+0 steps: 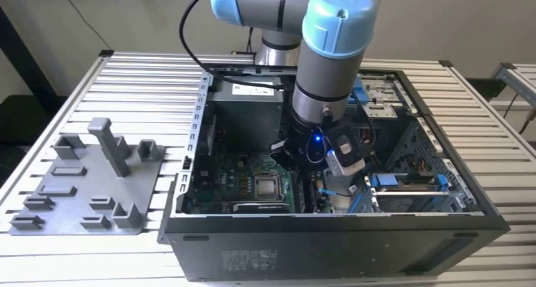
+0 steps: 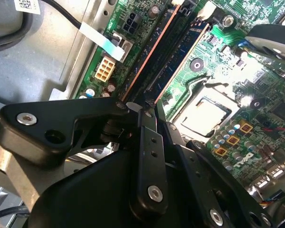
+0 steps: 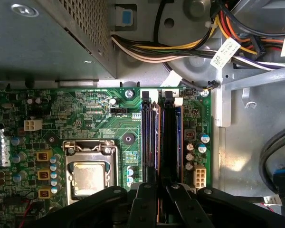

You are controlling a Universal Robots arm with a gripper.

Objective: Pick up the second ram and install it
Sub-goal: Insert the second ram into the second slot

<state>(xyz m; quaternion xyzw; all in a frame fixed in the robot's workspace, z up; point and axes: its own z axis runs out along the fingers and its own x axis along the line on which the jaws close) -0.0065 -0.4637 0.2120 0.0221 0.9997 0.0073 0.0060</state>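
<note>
End effector (image 3: 159, 202) over memory slots (image 3: 162, 142), fixture plate (image 1: 84, 180) outside (exterior view)

Open black computer case (image 1: 335, 237) sits on slatted metal table (image 1: 150, 73). Arm (image 1: 331, 67) with blue joint caps reaches down into case, wrist over green motherboard (image 1: 243, 183). Grey fixture plate (image 1: 88, 186) with upright pegs lies at exterior view's left, apart from case.

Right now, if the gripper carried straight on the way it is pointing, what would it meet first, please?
Probably the memory slots on the motherboard: the gripper points down into the open computer case, right over them. How close it is is unclear.
</note>
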